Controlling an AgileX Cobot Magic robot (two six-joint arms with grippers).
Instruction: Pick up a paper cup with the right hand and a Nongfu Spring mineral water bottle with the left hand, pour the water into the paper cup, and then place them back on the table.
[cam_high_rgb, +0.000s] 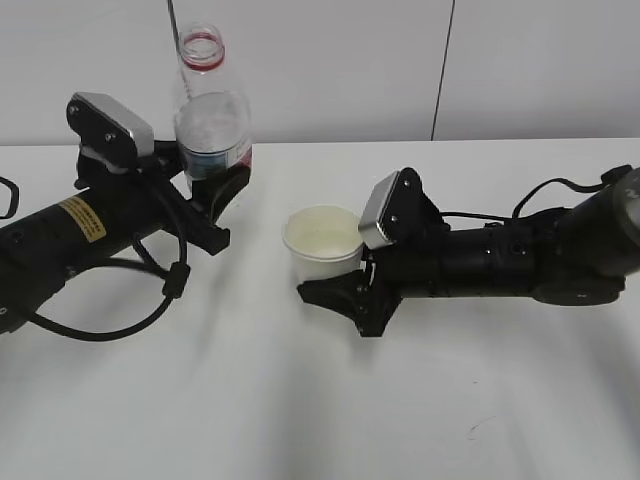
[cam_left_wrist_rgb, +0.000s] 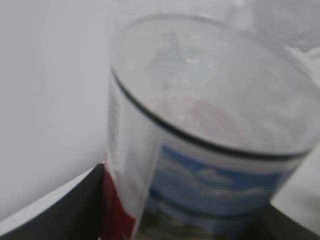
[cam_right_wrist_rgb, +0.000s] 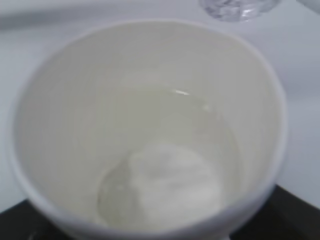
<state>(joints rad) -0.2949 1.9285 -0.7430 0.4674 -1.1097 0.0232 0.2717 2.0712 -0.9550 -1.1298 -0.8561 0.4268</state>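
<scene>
Two arms, both stretched low and near level over the table (cam_high_rgb: 300, 400), reaching toward each other. Left hand (cam_high_rgb: 205, 190), yellow sticker on the forearm, clamped around the label band of the Nongfu Spring mineral water bottle (cam_high_rgb: 212, 125); bottle upright between the fingers, uncapped, neck rising above the wrist block. Right hand (cam_high_rgb: 345, 285) closed about the lower wall of the paper cup (cam_high_rgb: 322, 243); cup upright at the fingertips, just ahead of the silver block. Inside the cup, a shallow pool of water (cam_right_wrist_rgb: 165, 175). Well apart, bottle and cup.
</scene>
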